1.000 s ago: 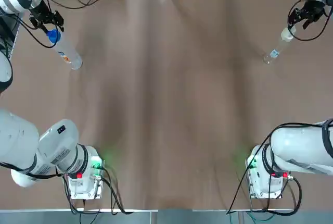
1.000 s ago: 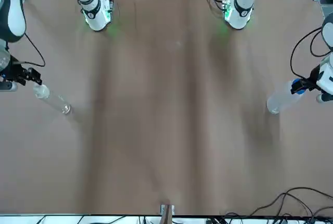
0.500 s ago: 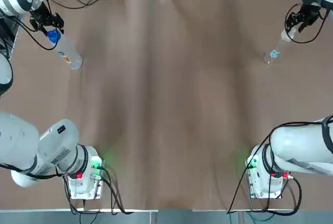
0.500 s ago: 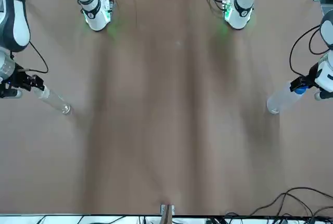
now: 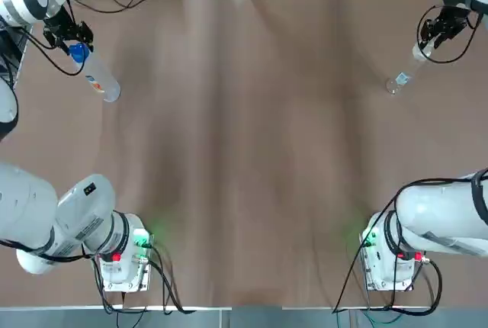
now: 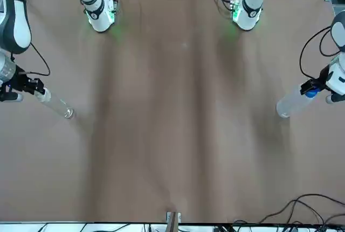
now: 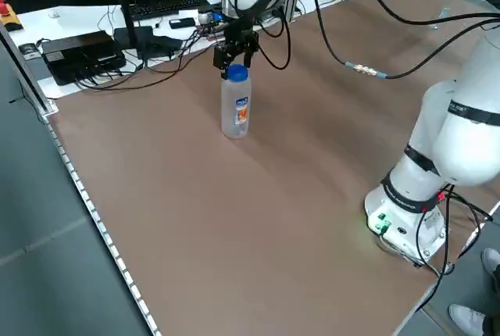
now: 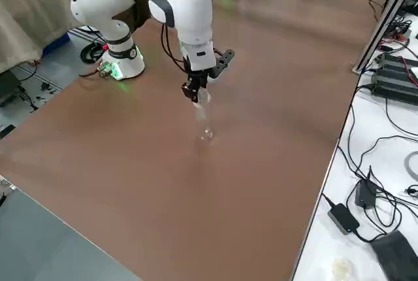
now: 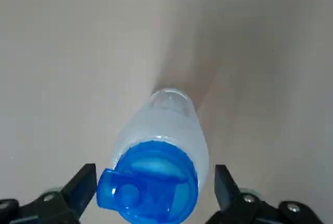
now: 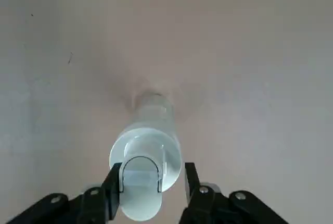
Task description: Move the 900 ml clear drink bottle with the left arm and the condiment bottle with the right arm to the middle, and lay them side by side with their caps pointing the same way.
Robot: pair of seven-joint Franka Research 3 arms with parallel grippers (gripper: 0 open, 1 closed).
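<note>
**Both arms are down on the bottle caps now**

The left end effector (image 9: 155, 179) has come down a little since a moment ago. It now sits around the blue cap (image 9: 148, 190) of the clear drink bottle (image 5: 95, 76). Its fingers (image 9: 83, 187) are wide apart, one on each side of the cap, with a gap on both sides. So it is not holding anything yet. The drink bottle stands up straight near the far left corner of the surface (image 5: 244, 152), and it has not moved.

The right end effector (image 10: 152, 174) has come down too, near the far right corner of the surface. Its fingers (image 10: 112, 193) are narrow and look pressed against the pale cap (image 10: 143, 156) of the condiment bottle (image 5: 404, 71). I think it is holding that bottle. This bottle also stands up straight in the same spot as before.

So the reaching part looks about done, but no carrying has begun. Both bottles are well apart from the middle of the surface. I guess the left one has to squeeze its cap next. Then both bottles must go to the middle and be laid down with caps the same way.
</note>
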